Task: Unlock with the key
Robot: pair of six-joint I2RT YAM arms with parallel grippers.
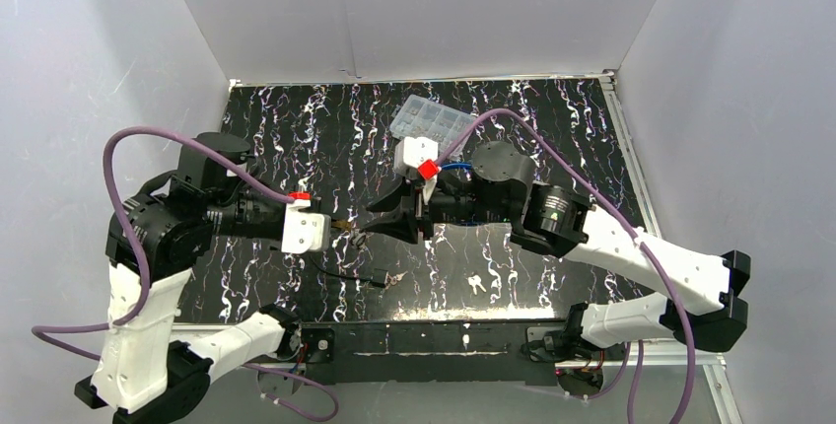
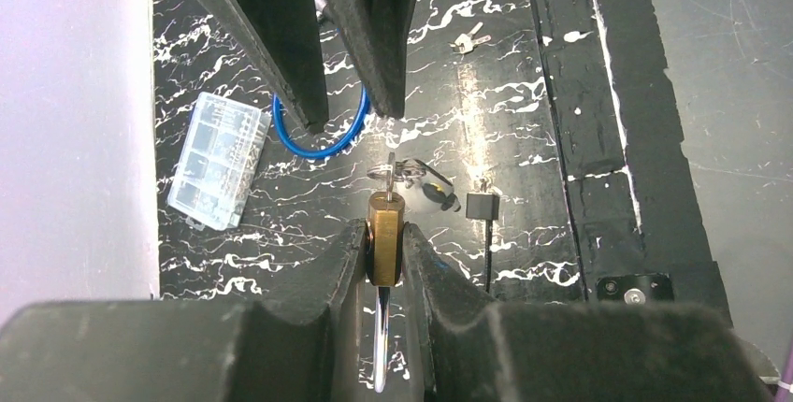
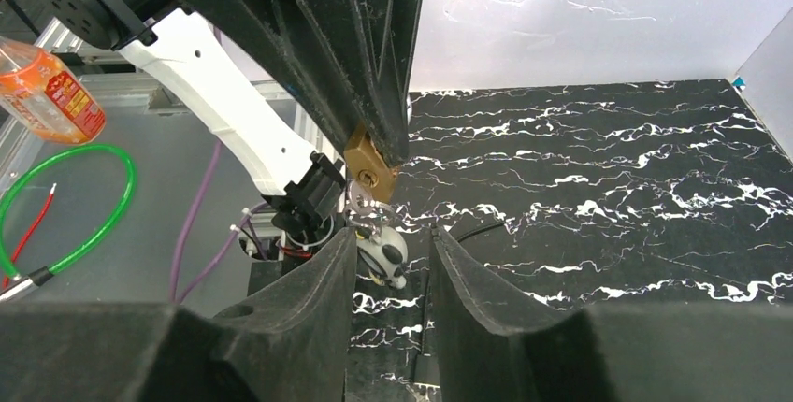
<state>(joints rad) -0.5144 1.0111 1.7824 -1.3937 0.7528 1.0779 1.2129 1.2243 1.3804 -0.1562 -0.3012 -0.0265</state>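
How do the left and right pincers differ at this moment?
The left pincer is clamped narrowly on the brass padlock; the right pincer stands wider, gripping nothing. The left holds the padlock aloft; the right only faces the key bunch, just short of it. Both are black, tips facing each other.

Table check from my end: the top is a black marbled sheet [image 1: 296, 118] with white veins all over, and a strip of black tape [image 1: 434, 337] runs along the near edge. Toward the back there's a clear plastic compartment box [image 1: 432, 122] lying flat, and a loop of blue cable [image 2: 318, 150] sits near it, not touching it. Closer to the front, a thin black cable [image 2: 488, 266] with a small black block [image 2: 483, 205] on its end lies across the marble. A pair of small keys [image 1: 477, 284] sits on its own to the right of that block, well apart from the box. Can't tell from here what's in the box compartments.
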